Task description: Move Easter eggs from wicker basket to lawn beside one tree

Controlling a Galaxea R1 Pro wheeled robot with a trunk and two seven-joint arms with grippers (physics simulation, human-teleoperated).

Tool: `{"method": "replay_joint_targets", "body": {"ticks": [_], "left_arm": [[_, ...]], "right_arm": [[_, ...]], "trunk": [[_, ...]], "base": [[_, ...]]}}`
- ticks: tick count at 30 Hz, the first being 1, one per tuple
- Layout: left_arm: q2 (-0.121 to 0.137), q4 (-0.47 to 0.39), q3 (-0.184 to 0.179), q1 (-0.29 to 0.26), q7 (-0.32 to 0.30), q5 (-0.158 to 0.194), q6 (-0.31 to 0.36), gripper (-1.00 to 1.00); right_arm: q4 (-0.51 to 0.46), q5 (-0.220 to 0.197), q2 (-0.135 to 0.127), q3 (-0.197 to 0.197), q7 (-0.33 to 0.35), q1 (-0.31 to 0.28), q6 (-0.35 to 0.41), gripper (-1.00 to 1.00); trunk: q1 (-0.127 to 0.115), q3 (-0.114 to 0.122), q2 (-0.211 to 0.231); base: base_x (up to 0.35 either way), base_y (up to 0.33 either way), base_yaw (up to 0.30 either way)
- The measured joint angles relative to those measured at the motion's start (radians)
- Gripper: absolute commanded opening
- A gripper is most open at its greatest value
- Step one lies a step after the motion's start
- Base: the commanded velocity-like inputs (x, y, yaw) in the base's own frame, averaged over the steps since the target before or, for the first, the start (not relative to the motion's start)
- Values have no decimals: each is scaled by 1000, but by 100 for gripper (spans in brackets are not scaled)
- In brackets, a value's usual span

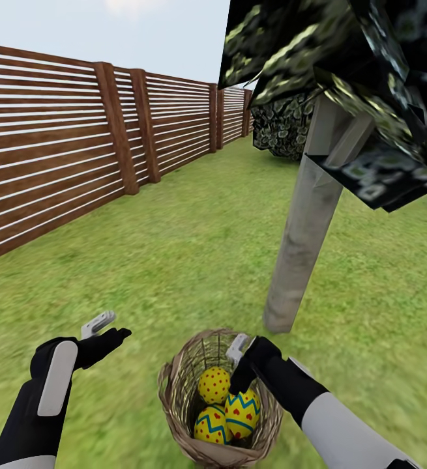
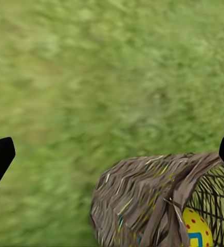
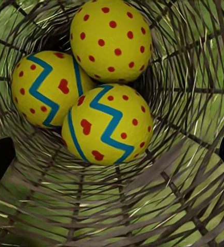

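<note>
Three Easter eggs lie bunched in the wicker basket on the lawn, near the tree. The right gripper hangs over them, jaws apart. The left gripper hovers beside, jaws apart, seeing the basket's outside.

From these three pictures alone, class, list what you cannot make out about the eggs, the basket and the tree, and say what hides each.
- Tree canopy, head view: cut off by the top and right edges.
- Wicker basket base, head view: hidden by the eggs and the basket's sides.
- Easter eggs undersides, right wrist view: hidden by one another.
- Lawn, left wrist view: blurred.
</note>
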Motion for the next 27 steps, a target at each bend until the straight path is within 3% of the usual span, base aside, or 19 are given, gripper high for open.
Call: {"method": "replay_joint_targets", "body": {"ticks": [2,6,12,18,22,25,26,27], "left_arm": [[0,0,0,0,0,0,0,100],[0,0,0,0,0,0,0,100],[0,0,0,0,0,0,0,100],[0,0,0,0,0,0,0,100],[0,0,0,0,0,0,0,100],[0,0,0,0,0,0,0,100],[0,0,0,0,0,0,0,100],[0,0,0,0,0,0,0,100]], "right_arm": [[5,1,18,-78,-1,0,2,100],[26,2,39,-159,-18,0,2,100],[36,-1,63,-187,-97,-1,2,100],[52,-1,83,-259,-110,-1,3,100],[63,-4,94,-284,-177,-2,1,100],[64,-47,99,-286,-208,-2,0,100],[64,-102,100,-286,-248,-2,-3,100],[64,-112,100,-286,-267,-2,-4,100]], "trunk": [[8,-6,-14],[15,-13,-28],[23,-19,-42],[46,-38,-84],[61,-50,-112],[73,-60,-133],[77,-63,-140],[81,-66,-147]], "base": [[0,0,0],[0,0,0],[0,0,0],[0,0,0],[0,0,0],[0,0,0],[0,0,0],[0,0,0]]}}
